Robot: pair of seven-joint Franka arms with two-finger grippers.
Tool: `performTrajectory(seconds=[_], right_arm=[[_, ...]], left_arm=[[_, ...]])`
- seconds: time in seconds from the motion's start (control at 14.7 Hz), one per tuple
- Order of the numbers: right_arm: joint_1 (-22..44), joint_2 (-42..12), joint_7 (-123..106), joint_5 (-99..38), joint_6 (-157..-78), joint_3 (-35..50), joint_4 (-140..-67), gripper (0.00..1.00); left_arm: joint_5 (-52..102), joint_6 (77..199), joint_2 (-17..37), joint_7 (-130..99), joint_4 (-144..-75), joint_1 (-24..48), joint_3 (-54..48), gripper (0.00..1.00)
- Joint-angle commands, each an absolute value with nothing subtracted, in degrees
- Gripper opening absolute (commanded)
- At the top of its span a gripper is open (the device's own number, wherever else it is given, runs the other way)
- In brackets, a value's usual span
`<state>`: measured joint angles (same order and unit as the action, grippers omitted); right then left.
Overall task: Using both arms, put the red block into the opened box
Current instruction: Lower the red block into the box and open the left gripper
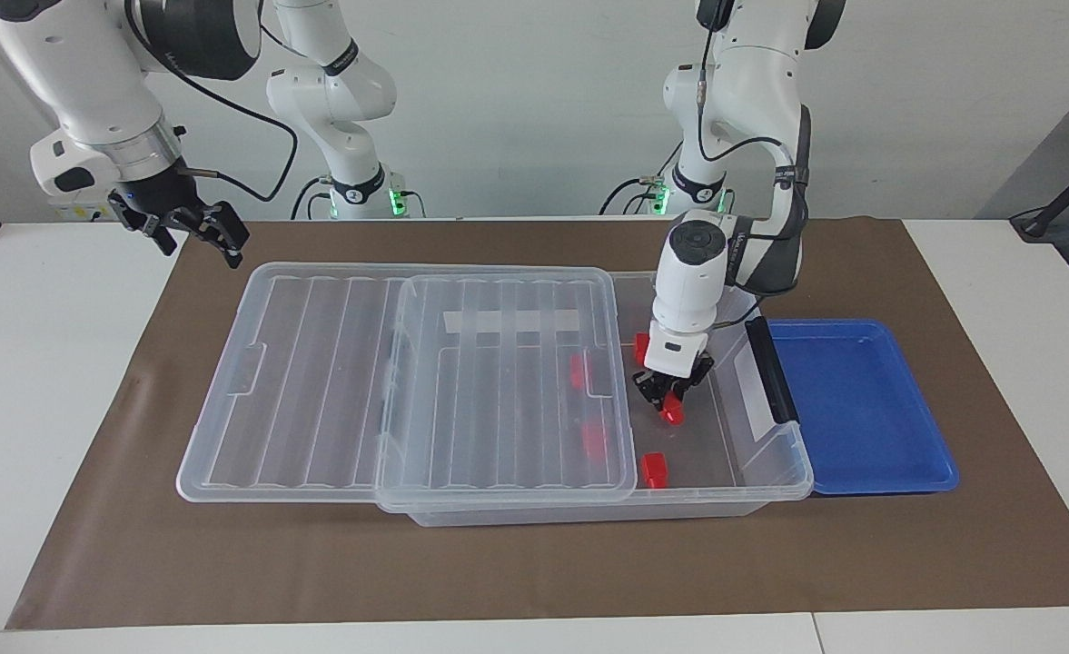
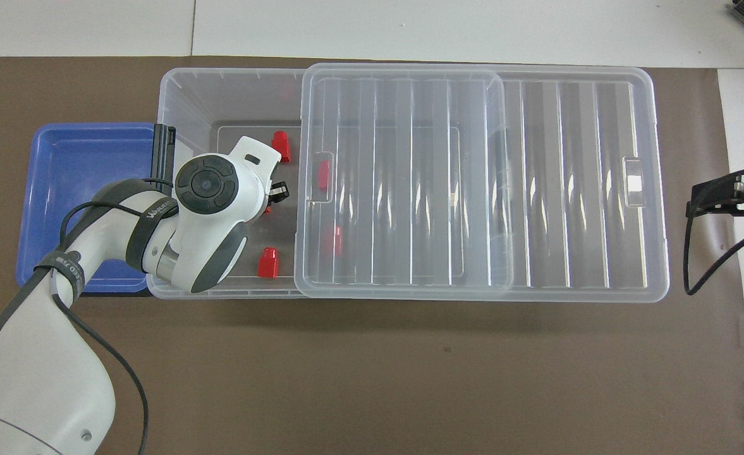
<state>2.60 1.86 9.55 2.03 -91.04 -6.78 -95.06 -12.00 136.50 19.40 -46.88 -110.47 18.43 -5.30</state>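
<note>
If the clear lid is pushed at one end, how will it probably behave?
The lid looks thin and ribbed, so it is probably light and may flex a little. It lies loosely across the box, overhanging toward the right arm's end, so a push would likely make it slide rather than tip.

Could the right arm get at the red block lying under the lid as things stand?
Probably not. The lid covers that red block, and the right gripper, open, waits past the lid's other end. The left gripper is inside the box on another block.
</note>
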Motion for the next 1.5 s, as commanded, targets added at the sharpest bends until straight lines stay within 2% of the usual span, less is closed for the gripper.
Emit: performTrajectory(seconds=[0.0,0.41,0.61,1.43], right_arm=[[1.84,3.43,9.14,-0.53,-90.53,-6.50,-96.59,1.00],[2.37,3.34,5.18,-0.62,-90.62,-6.50,-96.42,1.00],[2.20,3.34,5.19,-0.62,-90.53,-6.50,-96.33,1.00],[2.29,3.34,5.19,-0.70,-90.53,-6.50,-96.33,1.00]], left_arm=[[-13.36,137.46,19.78,-47.72,-110.39,18.46,-5.01,1.00],[-13.36,135.97,19.69,-47.46,-109.95,18.37,-4.83,1.00],[-13.27,131.41,19.08,-47.55,-107.41,18.54,-4.92,1.00],[-12.57,115.60,10.56,-43.17,-103.63,18.20,-4.75,1.00]])
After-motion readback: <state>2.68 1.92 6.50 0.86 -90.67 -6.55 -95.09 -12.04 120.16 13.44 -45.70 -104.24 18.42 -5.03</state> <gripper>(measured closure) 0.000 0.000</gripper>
